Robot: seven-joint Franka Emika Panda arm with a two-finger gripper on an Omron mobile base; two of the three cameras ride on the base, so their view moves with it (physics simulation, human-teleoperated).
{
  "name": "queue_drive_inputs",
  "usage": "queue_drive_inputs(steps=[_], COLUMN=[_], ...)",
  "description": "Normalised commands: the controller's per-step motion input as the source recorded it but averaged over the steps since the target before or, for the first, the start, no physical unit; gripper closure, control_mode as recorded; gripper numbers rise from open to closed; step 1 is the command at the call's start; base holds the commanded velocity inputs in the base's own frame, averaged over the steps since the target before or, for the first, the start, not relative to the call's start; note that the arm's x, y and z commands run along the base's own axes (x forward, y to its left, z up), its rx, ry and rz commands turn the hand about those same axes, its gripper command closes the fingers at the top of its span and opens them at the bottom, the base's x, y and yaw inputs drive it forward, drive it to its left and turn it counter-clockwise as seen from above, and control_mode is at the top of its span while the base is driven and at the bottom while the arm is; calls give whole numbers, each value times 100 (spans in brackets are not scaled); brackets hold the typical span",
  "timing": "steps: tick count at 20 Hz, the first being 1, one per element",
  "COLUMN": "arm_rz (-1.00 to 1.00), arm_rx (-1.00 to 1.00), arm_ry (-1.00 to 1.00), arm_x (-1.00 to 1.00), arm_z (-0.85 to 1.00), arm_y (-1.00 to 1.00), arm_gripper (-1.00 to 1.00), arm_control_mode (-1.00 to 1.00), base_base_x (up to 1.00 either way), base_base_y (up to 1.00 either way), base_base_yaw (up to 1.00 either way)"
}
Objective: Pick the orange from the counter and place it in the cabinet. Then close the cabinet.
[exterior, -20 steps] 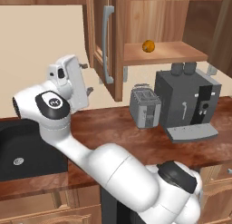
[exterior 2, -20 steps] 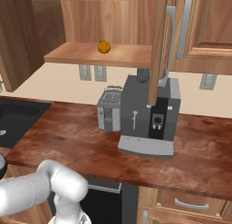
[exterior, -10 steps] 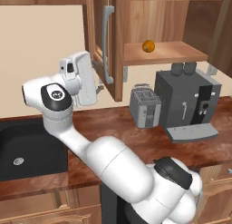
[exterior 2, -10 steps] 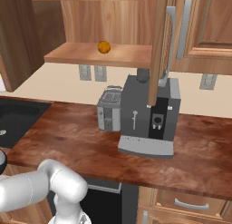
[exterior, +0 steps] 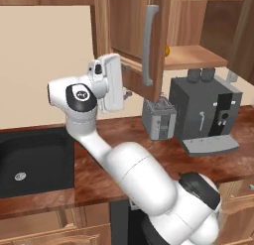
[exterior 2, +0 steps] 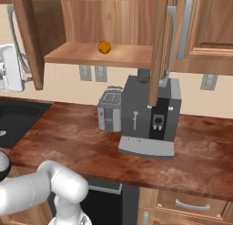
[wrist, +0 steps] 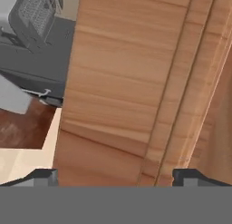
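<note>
Orange [exterior 2: 104,47] resting on the wooden shelf [exterior 2: 86,56] of the cabinet [exterior 2: 113,14], upper centre of the right base view; a sliver of it peeking past the door edge, upper centre of the left base view [exterior: 167,51]. Both cabinet doors standing open: left door [exterior: 141,38] with its long grey bar handle [exterior: 148,45] at upper centre of the left base view, right door [exterior 2: 160,46] seen edge-on, upper right of centre in the right base view.

Jaws [wrist: 115,177] spread wide, nothing between them, fingertips [wrist: 45,177] at the bottom corners of the hand view, pressed up close against the raised-panel wood of the left door. White hand raised at centre left of the left base view, just beside the lower left edge of that door.

On the desk [exterior 2: 82,146], dark reddish-brown and glossy: silver toaster [exterior 2: 110,111] at centre of the right base view, just beside the dark grey coffee machine [exterior 2: 150,117] to its right. Black sink [exterior: 30,162] set into the desk, lower left of the left base view.
</note>
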Motion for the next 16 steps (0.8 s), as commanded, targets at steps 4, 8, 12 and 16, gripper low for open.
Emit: queue_drive_inputs(steps=[4,8,12,16], arm_rz=[-3,0,0,4], arm_rx=[6,8,12,12], arm_ry=[0,0,0,0], arm_x=[22,55,77,98], arm_z=[0,0,0,0], arm_y=[-94,-91,-96,-99], arm_gripper=[-100,-100,-100,-100], arm_control_mode=[-100,-100,-100,-100], base_base_x=[0,0,0,0], base_base_y=[0,0,0,0], base_base_yaw=[0,0,0,0])
